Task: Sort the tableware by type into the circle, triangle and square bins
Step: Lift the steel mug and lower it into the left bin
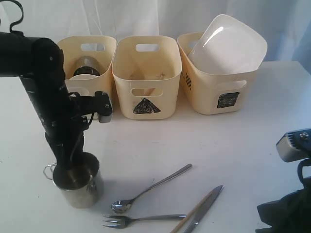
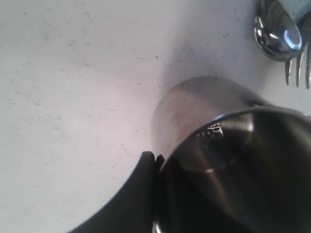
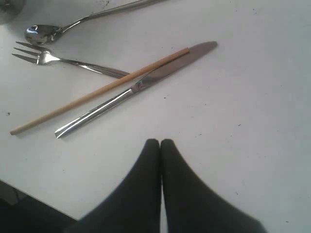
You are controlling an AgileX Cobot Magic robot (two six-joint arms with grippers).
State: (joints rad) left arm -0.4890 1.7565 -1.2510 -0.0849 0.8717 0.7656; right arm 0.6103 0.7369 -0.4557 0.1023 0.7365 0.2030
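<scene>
Steel mug [image 1: 80, 187] sits upright, left fingers [image 2: 136, 199] pinching its rim; right fingers [image 3: 146, 184] pressed together, empty.

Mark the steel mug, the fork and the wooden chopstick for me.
steel mug [image 1: 80, 191], exterior view, outer wall below the rim.
fork [image 3: 73, 63], right wrist view, handle near the neck.
wooden chopstick [image 3: 99, 91], right wrist view, middle of the shaft.
</scene>
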